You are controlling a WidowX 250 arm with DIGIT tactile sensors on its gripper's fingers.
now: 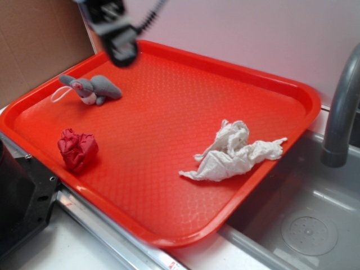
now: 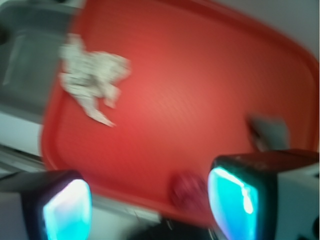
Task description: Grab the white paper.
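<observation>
Paper point(image 1: 233, 151), white, crumpled and embossed, ragged tails, lying on a pebbled red plastic tray point(image 1: 169, 135). Gripper point(image 2: 150, 205) empty, jaws wide apart; wrist view blurred, arm cropped.

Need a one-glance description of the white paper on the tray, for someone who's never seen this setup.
Find the big red tray beside the grey sink. The white paper lies near the tray's sink-side edge, close to the faucet, far from the end effector. It is the only white thing there: a crumpled, twisted sheet with ragged tails, unlike the red wadded ball and the grey plush mouse at the opposite end.
</observation>
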